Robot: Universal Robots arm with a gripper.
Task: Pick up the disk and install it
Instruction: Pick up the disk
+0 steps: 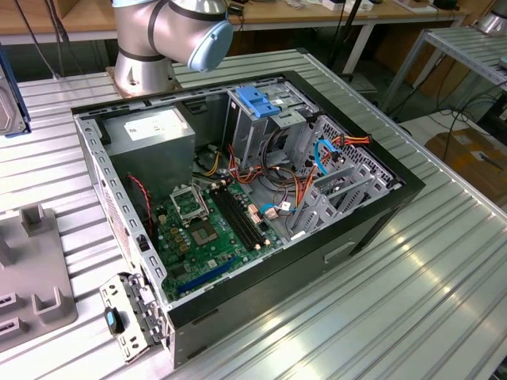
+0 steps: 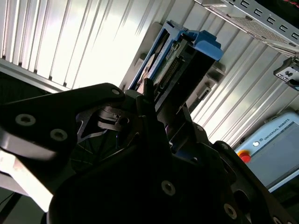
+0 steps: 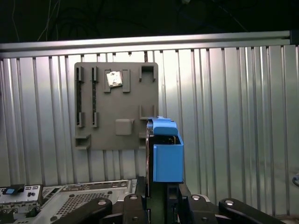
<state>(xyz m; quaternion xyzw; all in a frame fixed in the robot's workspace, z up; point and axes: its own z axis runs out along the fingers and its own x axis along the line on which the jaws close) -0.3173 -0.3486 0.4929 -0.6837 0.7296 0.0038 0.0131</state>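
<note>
The disk [image 3: 166, 149], a flat drive in a bright blue carrier frame, stands on edge between my gripper's [image 3: 161, 191] black fingers, seen edge-on in the first wrist view. In the second wrist view the disk [image 2: 187, 60] juts out from the gripper [image 2: 161, 102], which is shut on it, above the ribbed metal table. At the exterior view's left edge, a silver slab with a blue rim, the disk [image 1: 12, 103], hangs above the table, off to the side of the open computer case [image 1: 372, 214].
A grey fixture plate [image 3: 117, 105] with slots and a small silver chip [image 3: 114, 78] lies under the disk. The case's drive cage holds another blue carrier [image 1: 257, 99]. Cables, motherboard [image 1: 206, 229] and power supply [image 1: 150, 131] fill the case. The arm's base [image 1: 146, 67] stands behind it.
</note>
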